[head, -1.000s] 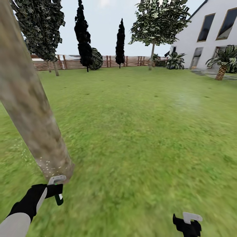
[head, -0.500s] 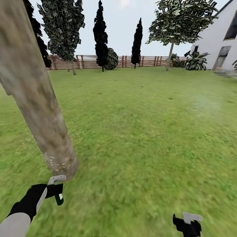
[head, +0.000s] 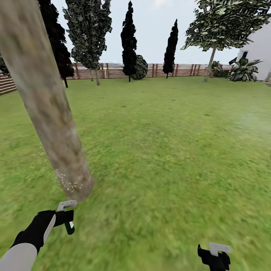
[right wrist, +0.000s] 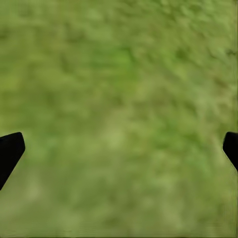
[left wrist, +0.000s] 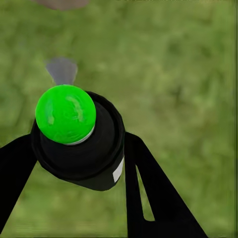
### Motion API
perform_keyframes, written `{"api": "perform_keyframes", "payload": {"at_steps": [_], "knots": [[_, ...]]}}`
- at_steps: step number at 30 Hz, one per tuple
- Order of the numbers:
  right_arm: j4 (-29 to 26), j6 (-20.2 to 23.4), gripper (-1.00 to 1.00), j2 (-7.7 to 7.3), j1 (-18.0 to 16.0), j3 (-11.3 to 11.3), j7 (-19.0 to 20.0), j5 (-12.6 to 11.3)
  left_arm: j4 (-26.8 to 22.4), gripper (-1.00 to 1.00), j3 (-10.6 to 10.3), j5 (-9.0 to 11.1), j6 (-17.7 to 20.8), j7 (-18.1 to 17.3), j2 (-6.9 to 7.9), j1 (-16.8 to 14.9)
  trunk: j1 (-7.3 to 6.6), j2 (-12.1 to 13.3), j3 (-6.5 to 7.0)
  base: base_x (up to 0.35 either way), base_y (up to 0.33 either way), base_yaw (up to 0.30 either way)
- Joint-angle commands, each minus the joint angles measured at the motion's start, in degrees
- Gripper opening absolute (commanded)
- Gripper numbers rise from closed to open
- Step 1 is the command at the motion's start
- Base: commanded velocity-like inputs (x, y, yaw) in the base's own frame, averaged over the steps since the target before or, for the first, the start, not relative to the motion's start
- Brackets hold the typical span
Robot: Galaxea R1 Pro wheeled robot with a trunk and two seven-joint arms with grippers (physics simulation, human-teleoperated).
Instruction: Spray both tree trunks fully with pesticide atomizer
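Clamped on the pesticide atomizer [left wrist: 74,136], my left gripper [head: 64,218] holds it at seven o'clock, nozzle just short of the tree trunk [head: 49,113], whose base is speckled with pale droplets. My right gripper [right wrist: 119,148] hangs spread wide over lawn [head: 169,150] at five o'clock.

Green-capped atomizer [left wrist: 74,136] held beside speckled, leaning trunk [head: 49,109].
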Motion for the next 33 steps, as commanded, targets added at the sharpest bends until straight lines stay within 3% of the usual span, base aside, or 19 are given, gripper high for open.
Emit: {"api": "perform_keyframes", "payload": {"at_steps": [1, 5, 12, 14, 16, 18, 21, 26, 30, 33], "knots": [[0.01, 0.01, 1.0, 0.0, 0.0, 0.0, 0.0, 0.0, -0.02, -1.0, 0.0, 0.01, 0.0, 0.0, 0.0, 0.0, 0.0, 0.0, 0.0, 0.051, -0.245, 0.002], [-0.01, -0.01, 1.0, 0.0, -0.01, 0.0, 0.0, 0.0, 0.05, -1.0, 0.0, 0.01, 0.0, 0.0, -0.09, 0.0, 0.0, 0.0, 0.0, 0.085, -0.265, 0.016], [0.02, 0.01, 1.0, 0.0, 0.0, 0.0, -0.07, 0.0, -1.11, -1.0, -0.19, 0.0, -0.14, -0.5, -0.23, 0.0, 0.0, 0.0, 0.0, 0.089, -0.269, 0.256], [0.01, -0.01, 1.0, 0.0, 0.0, 0.0, -0.08, 0.0, -4.61, -1.0, -0.59, 0.01, 0.04, -1.07, -0.28, -0.07, 0.0, 0.0, 0.0, 0.09, -0.269, 0.276], [0.02, 0.02, 1.0, 0.0, -0.04, 0.0, -0.09, 0.0, -12.06, -1.0, -0.96, -0.08, 1.04, -3.47, -0.22, -0.3, 0.0, 0.0, 0.0, 0.167, -0.235, 0.276], [0.04, -0.02, 1.0, 0.0, -0.03, 0.0, -0.06, 0.0, -15.03, -1.0, -0.98, -0.6, 6.66, -8.86, 1.11, -0.79, 0.0, 0.0, 0.0, 0.233, -0.19, 0.276], [0.01, 0.0, 1.0, 0.0, -0.04, 0.0, -0.03, 0.04, -16.02, -1.0, -0.96, -0.47, 9.26, -10.39, 5.97, -1.01, 0.0, 0.0, 0.0, 0.241, -0.183, 0.269], [0.0, 0.01, 1.0, 0.0, -0.01, 0.0, -0.04, 0.0, -16.27, -1.0, -1.18, -1.24, 15.05, -16.19, 9.89, -4.19, 0.0, 0.0, 0.0, 0.242, -0.182, 0.213], [0.03, -0.01, 1.0, 0.0, -0.01, 0.0, -0.05, 0.0, -17.07, -1.0, -4.37, -1.26, 18.7, -16.82, 10.67, -8.33, 0.0, 0.0, 0.0, 0.222, -0.195, 0.027], [0.06, -0.04, 1.0, -0.15, -0.01, 0.0, -0.05, 0.08, -20.39, -1.0, -5.52, -1.26, 21.74, -16.87, 10.99, -9.1, 0.0, 0.0, 0.0, 0.038, -0.04, 0.001]]}}
